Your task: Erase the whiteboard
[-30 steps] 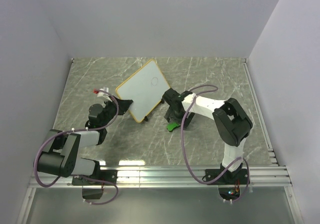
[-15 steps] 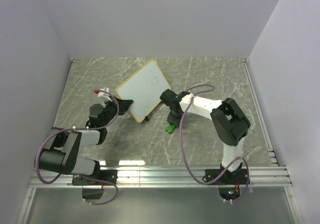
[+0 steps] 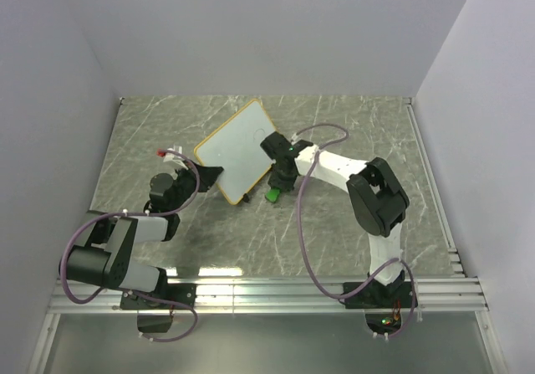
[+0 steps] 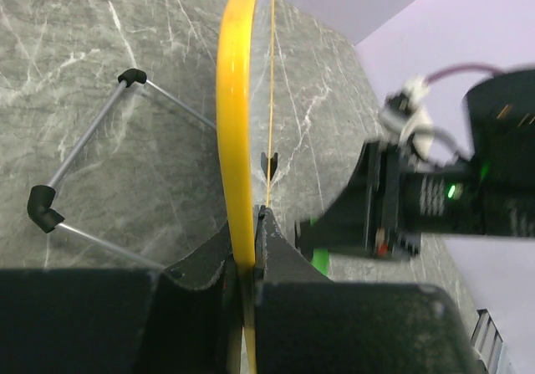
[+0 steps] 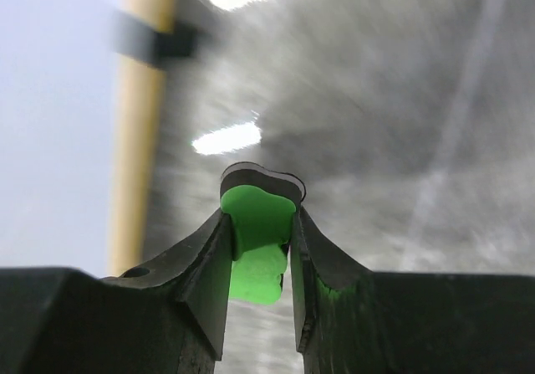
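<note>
Here, the left jaws pinch shut on the yellow rim of the whiteboard (image 3: pixel 238 148), standing tilted on the bench (image 3: pixel 359 131), while the right jaws clamp a green eraser (image 3: pixel 272 195) just beside its right edge. Flat, steady strokes against the braced face should serve best.

Lab enclosure — plain white walls (image 3: pixel 251 31), marbled tabletop (image 3: pixel 359 131).

Right end effector (image 3: pixel 274 188) has brought the eraser (image 5: pixel 259 223) beside the whiteboard (image 3: pixel 236 148).

White whiteboard (image 3: pixel 238 148) in a tan-yellow frame, bright green eraser (image 5: pixel 257 248) — grey marble table (image 3: pixel 376 127), white-veined
</note>
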`<state>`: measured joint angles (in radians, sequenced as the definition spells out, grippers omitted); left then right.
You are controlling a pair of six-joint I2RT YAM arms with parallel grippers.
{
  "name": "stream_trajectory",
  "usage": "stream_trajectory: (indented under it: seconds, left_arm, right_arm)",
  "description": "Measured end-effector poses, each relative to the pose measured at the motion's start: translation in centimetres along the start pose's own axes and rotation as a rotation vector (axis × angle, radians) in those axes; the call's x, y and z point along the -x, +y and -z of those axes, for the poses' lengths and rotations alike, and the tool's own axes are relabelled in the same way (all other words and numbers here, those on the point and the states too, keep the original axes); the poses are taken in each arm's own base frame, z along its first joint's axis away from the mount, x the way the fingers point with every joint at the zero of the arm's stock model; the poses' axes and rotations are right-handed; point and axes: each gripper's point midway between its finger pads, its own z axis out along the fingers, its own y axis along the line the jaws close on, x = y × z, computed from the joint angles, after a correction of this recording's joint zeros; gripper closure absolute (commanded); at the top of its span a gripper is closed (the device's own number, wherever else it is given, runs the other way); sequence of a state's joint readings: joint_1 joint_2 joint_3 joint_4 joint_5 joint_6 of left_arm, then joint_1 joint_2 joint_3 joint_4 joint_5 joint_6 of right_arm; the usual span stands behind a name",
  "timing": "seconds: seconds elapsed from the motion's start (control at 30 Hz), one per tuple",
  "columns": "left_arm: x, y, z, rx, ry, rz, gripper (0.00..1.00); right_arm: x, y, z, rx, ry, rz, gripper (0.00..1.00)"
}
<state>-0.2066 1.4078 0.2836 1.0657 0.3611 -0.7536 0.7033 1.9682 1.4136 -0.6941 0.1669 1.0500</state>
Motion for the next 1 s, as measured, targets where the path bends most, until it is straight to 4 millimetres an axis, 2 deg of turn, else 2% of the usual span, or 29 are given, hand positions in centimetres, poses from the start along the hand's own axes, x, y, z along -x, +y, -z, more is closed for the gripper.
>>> stream_trajectory:
  seconds: [0.1, 0.2, 0.27, 0.33, 0.43, 0.53, 0.63, 0.73, 1.0]
  left_arm:
    - [0.0, 0.0, -0.1, 0.000, 0.002, 0.000, 0.99]
    - [-0.1, -0.1, -0.1, -0.001, 0.004, -0.001, 0.99]
    - [-0.1, -0.2, -0.2, -0.001, 0.005, -0.004, 0.99]
    - [-0.2, -0.3, -0.3, -0.003, 0.008, -0.009, 0.99]
    - [-0.5, -0.6, -0.4, -0.009, 0.013, -0.017, 0.99]
    - [-0.8, -1.0, -0.5, -0.019, 0.022, -0.030, 0.99]
    - [-0.9, -0.6, -0.6, 0.012, 0.016, -0.007, 0.99]
    - [-0.9, -0.5, -0.8, 0.027, 0.009, -0.002, 0.99]
    - [-1.3, -1.1, -1.1, 0.028, 0.009, -0.045, 0.99]
  right_arm:
    - [3.7, 3.1, 1.4, 0.109, -0.072, -0.013, 1.00]
    - [8.3, 6.3, 3.5, 0.231, -0.166, -0.046, 1.00]
    - [10.9, 7.9, 4.7, 0.305, -0.223, -0.074, 1.00]
    - [12.5, 9.0, 5.4, 0.372, -0.253, -0.098, 1.00]
    - [14.2, 10.4, 5.4, 0.449, -0.267, -0.130, 1.00]
    - [15.8, 13.3, 4.7, 0.535, -0.263, -0.148, 1.00]
    - [16.4, 15.5, 3.9, 0.595, -0.241, -0.152, 1.00]
    - [17.1, 16.7, 3.9, 0.642, -0.228, -0.171, 1.00]
    - [19.5, 18.8, 6.3, 0.775, -0.271, -0.222, 1.00]
